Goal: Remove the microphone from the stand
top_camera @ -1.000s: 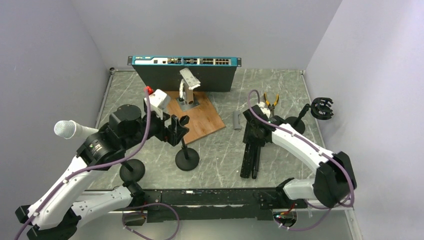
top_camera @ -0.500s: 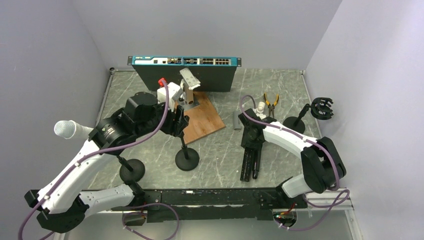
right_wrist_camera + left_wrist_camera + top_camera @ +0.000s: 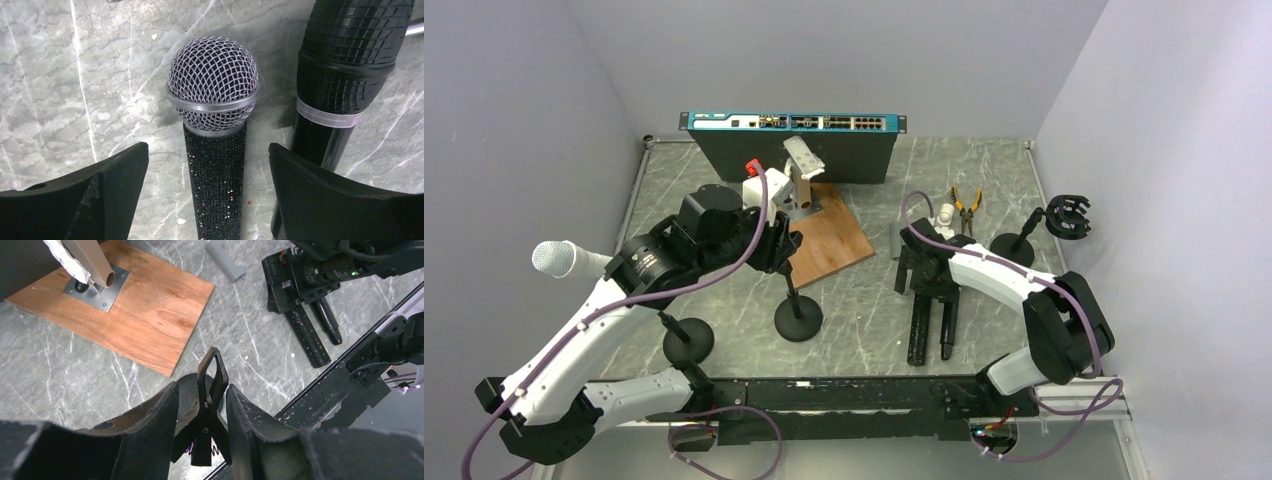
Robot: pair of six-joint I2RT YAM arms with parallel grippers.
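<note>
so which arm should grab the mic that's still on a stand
Left. The silver-headed mic sits far left, beside the left arm, though the left gripper must first leave the empty clip. The right gripper hangs open over the mics lying on the right.

Left arm stayed at the middle stand. left gripper went from wide open to narrow, its fingers now bracketing the stand clip; can't tell if it's clamped. right gripper spread wide, and the glitter microphone now lies loose on the table between its fingers. Right elbow stayed near the near right corner.
</note>
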